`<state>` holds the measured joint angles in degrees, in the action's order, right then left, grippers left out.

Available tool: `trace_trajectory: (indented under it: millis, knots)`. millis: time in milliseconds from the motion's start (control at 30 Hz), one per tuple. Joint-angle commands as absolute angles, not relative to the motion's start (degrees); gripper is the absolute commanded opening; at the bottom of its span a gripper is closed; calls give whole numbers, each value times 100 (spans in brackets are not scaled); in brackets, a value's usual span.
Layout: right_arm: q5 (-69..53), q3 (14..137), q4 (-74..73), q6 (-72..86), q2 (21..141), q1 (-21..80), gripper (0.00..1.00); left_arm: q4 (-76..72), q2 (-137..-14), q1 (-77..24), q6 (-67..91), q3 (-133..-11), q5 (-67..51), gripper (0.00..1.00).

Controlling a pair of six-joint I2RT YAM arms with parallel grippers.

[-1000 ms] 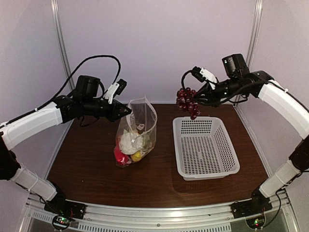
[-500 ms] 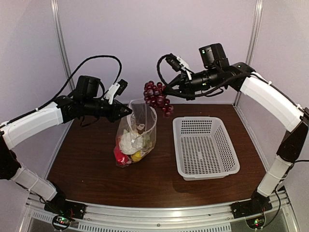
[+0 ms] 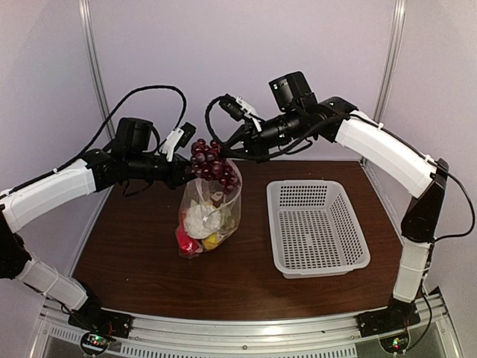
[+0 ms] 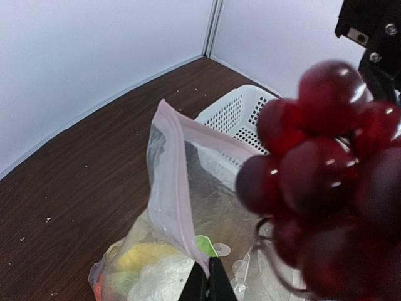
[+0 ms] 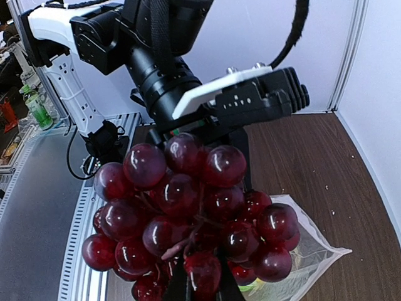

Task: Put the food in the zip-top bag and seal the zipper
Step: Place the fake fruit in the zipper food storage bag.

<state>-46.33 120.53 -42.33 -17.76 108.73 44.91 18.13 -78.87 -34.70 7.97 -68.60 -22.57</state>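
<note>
The zip-top bag (image 3: 211, 212) stands upright on the table, its mouth open, with white cauliflower, a yellow piece and a red piece inside. My left gripper (image 3: 192, 171) is shut on the bag's rim (image 4: 172, 182) and holds it up; its tips (image 4: 209, 283) pinch the zipper edge. My right gripper (image 3: 227, 153) is shut on the dark purple grapes (image 3: 211, 162) and holds them just above the bag's mouth. The grapes fill the right wrist view (image 5: 188, 219) and the right side of the left wrist view (image 4: 326, 188).
A white perforated basket (image 3: 317, 227) sits empty to the right of the bag, also seen behind the bag in the left wrist view (image 4: 235, 116). Back wall and corner posts stand close behind.
My right arm has carried the grapes leftward from above the basket to just above the bag's open mouth. The left gripper and bag have not moved.
</note>
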Motion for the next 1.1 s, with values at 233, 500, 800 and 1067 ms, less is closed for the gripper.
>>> trace_trajectory:
  millis: [233,500,800,1067]
  knots:
    - [-4325,12107,-4507,-2060,11262,4496,0,1446,-7484,-3376,791,-6759,-2421,0]
    - [-4092,11745,-4589,-2252,11115,4491,0,1425,-7352,-3349,838,-6718,-2199,0]
    - [-3202,11238,-4406,-2281,10752,4489,0,1413,-7299,-3349,859,-6705,-2130,0]
    - [-2160,11508,-4265,-1936,11077,4746,6,1395,-7391,-3349,851,-6714,-2454,0]
